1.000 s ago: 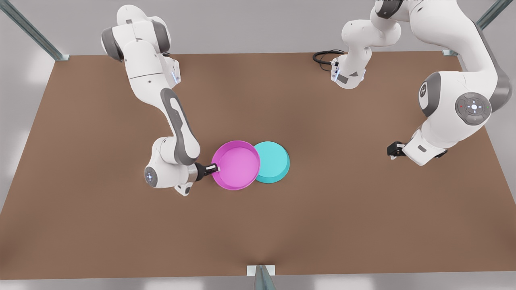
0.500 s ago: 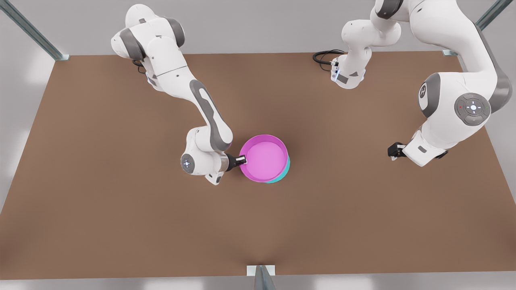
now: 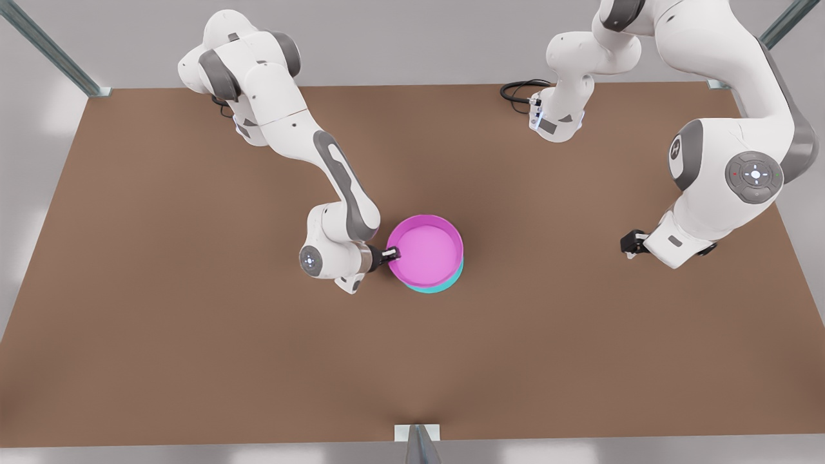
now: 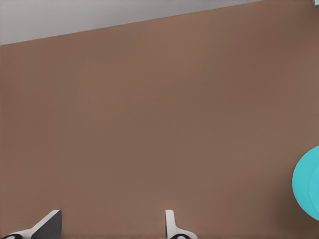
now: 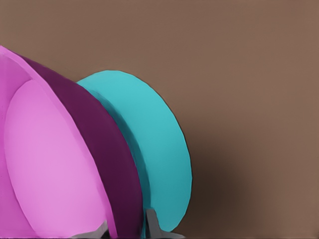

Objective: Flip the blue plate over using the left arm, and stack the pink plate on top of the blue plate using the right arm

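Note:
The pink plate (image 3: pixel 428 251) sits open side up directly over the blue plate (image 3: pixel 439 286), near the table's middle. Only a cyan crescent shows beneath it. I cannot tell whether the two touch. My right gripper (image 3: pixel 391 253) is shut on the pink plate's rim on the side toward the front view's left. In the right wrist view the right gripper (image 5: pixel 124 230) pinches the pink plate (image 5: pixel 45 164), with the blue plate (image 5: pixel 159 159) just behind. My left gripper (image 3: pixel 625 243) waits open at the front view's right. The left gripper (image 4: pixel 109 231) faces bare table, with the blue plate (image 4: pixel 306 181) at the edge.
A black cable (image 3: pixel 519 90) loops by the left arm's base at the back of the brown table (image 3: pixel 193 354). Metal frame posts stand at the back corners, and a bracket (image 3: pixel 417 433) sits at the front edge.
My right gripper carried the pink plate toward the front view's right, from beside the blue plate to directly over it. The left arm has barely shifted.

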